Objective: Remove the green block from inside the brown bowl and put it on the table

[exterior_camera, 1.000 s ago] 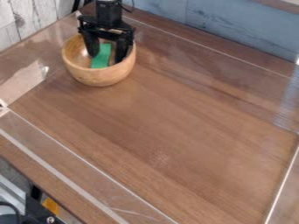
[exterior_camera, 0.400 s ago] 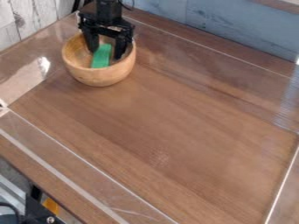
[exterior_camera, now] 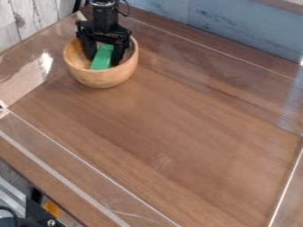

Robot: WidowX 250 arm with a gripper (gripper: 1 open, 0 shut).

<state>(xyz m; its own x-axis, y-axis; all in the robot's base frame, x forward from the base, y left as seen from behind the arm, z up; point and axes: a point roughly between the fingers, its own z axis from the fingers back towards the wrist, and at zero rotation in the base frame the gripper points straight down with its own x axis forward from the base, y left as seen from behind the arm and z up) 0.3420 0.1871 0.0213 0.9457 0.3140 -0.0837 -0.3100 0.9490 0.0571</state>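
Note:
The brown bowl [exterior_camera: 85, 76] sits at the far left of the table [exterior_camera: 178, 133]. Inside it lies the green block [exterior_camera: 103, 58], a bright green bar leaning toward the bowl's back wall. My gripper [exterior_camera: 104, 53] points straight down into the bowl, open, with one black finger on each side of the block. I cannot tell whether the fingers touch the block. The upper end of the block is hidden behind the gripper body.
Clear plastic walls [exterior_camera: 225, 44] edge the tabletop at the back and sides. A pale wooden wall [exterior_camera: 30, 13] stands behind the bowl at the far left. The table's front edge [exterior_camera: 71, 177] runs diagonally at the lower left.
The gripper has sunk a little deeper into the bowl and shifted slightly left, its open fingers now lower around the green block. The block has turned slightly, and the bowl has hardly moved.

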